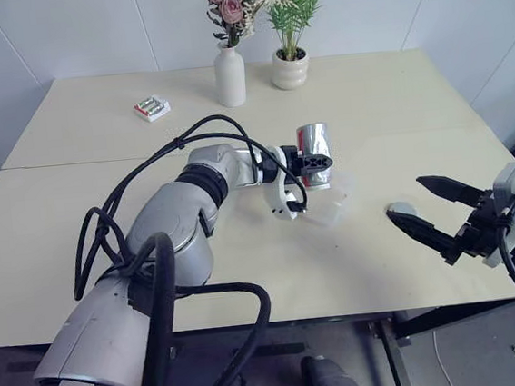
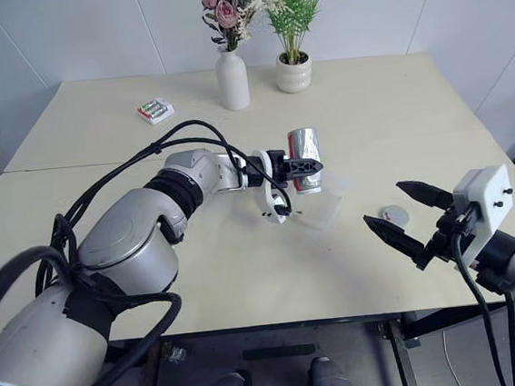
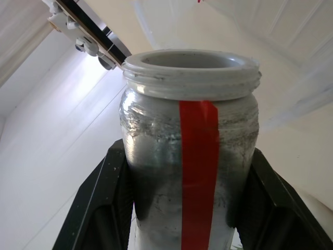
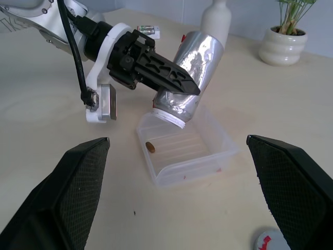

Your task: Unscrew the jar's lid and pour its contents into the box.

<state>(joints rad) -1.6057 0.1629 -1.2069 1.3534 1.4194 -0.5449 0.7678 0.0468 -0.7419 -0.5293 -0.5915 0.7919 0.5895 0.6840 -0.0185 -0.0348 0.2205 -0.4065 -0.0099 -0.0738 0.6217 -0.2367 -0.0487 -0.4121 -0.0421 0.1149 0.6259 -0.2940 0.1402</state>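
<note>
1. Presently, the jar (image 4: 190, 73) is clamped in the left gripper (image 1: 314, 162), mouth tilted down over the box (image 4: 218, 148); a small brown item (image 4: 150, 147) is seen inside, its identity unclear.
2. The lid (image 2: 393, 214) is partly cut off in the right wrist view, lying near the right gripper (image 2: 409, 213), whose fingers are spread wide, empty.

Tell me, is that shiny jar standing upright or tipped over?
Tipped. The left gripper holds the jar mouth-down over the clear box, its lid off, lying on the table.
</note>
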